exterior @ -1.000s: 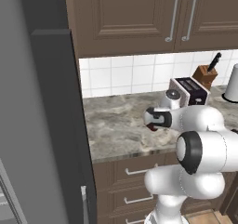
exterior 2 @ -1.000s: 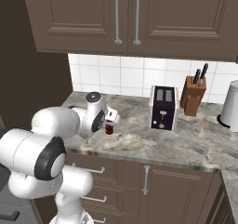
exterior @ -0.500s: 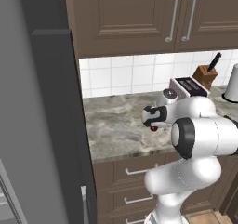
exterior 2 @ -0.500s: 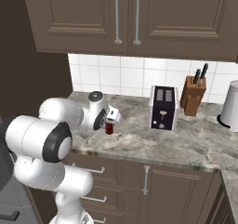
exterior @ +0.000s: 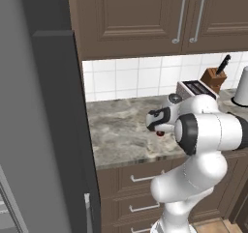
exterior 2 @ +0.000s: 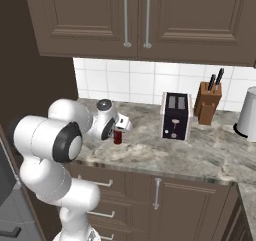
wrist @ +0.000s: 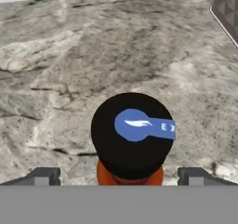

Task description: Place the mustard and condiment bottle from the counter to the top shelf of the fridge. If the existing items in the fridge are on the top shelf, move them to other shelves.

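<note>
The condiment bottle (wrist: 132,135), dark red with a black cap, stands upright on the counter (wrist: 69,56). In the hand view I look straight down on its cap. My gripper (wrist: 120,176) is open just above it, one fingertip on each side of the cap and neither touching. The left base view shows the gripper (exterior: 157,124) over the bottle (exterior: 160,133) near the front of the counter (exterior: 116,130). In the right base view the bottle (exterior 2: 118,137) stands under the gripper (exterior 2: 121,127). The fridge (exterior: 43,130) rises at the left. The mustard, the top shelf and the existing items are out of view.
A dark toaster (exterior 2: 175,116) stands to the bottle's right, with a knife block (exterior 2: 207,102) and a white canister (exterior 2: 248,121) further right. Wall cabinets (exterior 2: 135,20) hang above the counter (exterior 2: 200,150). The fridge's dark door edge (exterior: 63,111) borders the counter's left end.
The arm's elbow has swung over while the hand stayed above the bottle, shifting slightly left. The jaws have stayed open.
</note>
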